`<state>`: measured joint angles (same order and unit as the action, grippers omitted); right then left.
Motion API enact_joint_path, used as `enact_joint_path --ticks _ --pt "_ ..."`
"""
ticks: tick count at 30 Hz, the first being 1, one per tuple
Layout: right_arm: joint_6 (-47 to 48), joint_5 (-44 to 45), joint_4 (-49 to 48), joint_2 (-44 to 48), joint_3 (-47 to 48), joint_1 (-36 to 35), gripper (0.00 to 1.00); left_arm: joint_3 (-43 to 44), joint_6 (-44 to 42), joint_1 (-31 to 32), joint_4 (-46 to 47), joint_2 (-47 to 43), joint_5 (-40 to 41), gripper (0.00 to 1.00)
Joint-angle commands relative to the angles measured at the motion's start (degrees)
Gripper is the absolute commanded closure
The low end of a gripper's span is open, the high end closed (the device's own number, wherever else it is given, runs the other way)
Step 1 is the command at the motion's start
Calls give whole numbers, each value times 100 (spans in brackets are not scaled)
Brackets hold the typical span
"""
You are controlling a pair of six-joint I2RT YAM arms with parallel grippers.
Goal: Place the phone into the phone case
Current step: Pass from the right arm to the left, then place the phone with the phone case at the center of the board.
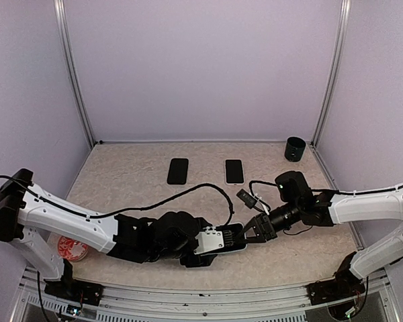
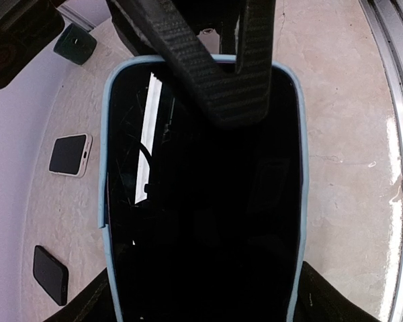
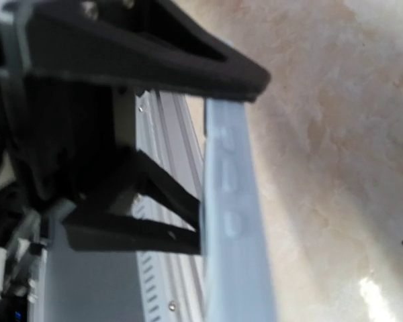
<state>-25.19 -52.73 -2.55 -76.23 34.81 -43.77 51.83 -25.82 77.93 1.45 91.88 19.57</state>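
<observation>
At the near edge of the beige mottled tabletop (image 1: 134, 194), a red-and-white round object (image 1: 72, 248) lay beside the left arm's base. Just beyond it, the left gripper (image 1: 221, 240) clasped the pale blue flexible phone case (image 2: 105, 168) across its two long edges. The black glass-fronted phone (image 2: 208, 221) lay inside that rim, screen up. The right gripper (image 1: 255, 231) met the case's far end, one finger (image 2: 208, 80) lying across the screen; whether it pinched or merely pressed I could not tell. A small step in the rim on one long side suggested the phone was probably not fully seated there. The phone looked stiff and fairly weighty, its glass slick and breakable; the case looked light and bendy. Holding by the edges and pushing at the corners seemed wisest. Farther off lay a black slab phone (image 1: 178, 171) and a white-edged phone (image 1: 234, 172), well apart from the work. A black cylindrical cup (image 1: 295, 149) stood in the far right corner.
</observation>
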Motion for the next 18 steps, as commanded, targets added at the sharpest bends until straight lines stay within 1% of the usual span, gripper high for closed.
enact_joint_path --ticks 1,2,7,8,10,14,18 --pt "68 -81 -377 16 224 -51 64 117 313 0 -18 128 -15 47" --pt "71 -49 -359 26 228 -38 60 123 383 -16 -37 129 -34 48" --pt "91 372 -93 195 282 117 30 155 729 -144 -115 77 -132 48" --pt "78 490 -43 259 270 182 26 196 834 -170 -127 76 -118 48" --pt "16 656 3 399 220 327 19 307 1128 -210 -344 91 -89 46" --pt "-173 1150 180 669 88 646 14 499 1725 -342 -503 124 38 42" --pt "-285 1746 468 894 15 814 13 623 2471 -548 -544 138 -8 43"
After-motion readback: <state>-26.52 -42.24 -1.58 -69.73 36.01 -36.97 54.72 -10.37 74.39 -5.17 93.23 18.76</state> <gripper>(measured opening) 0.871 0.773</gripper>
